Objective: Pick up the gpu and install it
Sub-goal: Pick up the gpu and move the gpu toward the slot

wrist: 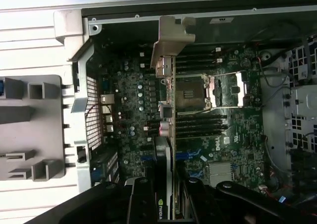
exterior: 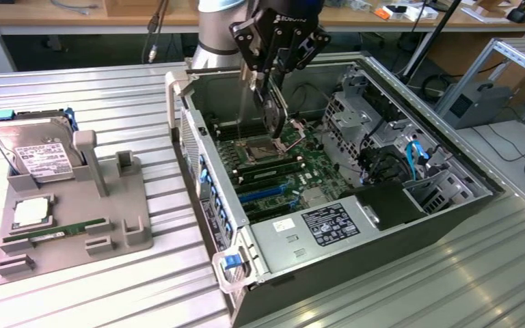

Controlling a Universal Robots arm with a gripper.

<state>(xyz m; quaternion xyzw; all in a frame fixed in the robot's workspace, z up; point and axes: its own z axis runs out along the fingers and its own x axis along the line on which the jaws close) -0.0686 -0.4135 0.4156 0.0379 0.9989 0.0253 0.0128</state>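
My gripper [exterior: 270,72] hangs over the open computer case [exterior: 244,225] and is shut on the gpu [exterior: 273,113], a thin flat card held edge-down above the motherboard [exterior: 313,164]. In the wrist view the gpu [wrist: 169,110] appears edge-on, running from between my gripper [wrist: 167,189] out to its silver metal bracket [wrist: 171,40] near the case's rear wall. The card hovers beside the CPU socket [wrist: 190,92] and over the memory slots; whether it touches the board I cannot tell.
On the exterior view's left a grey fixture [exterior: 107,225] holds a silver hard drive [exterior: 35,154], a CPU chip [exterior: 30,213] and a green memory stick [exterior: 62,232]. Drive cages and cables [exterior: 409,157] fill the case's right side. The case stands on a ribbed metal table [exterior: 89,294].
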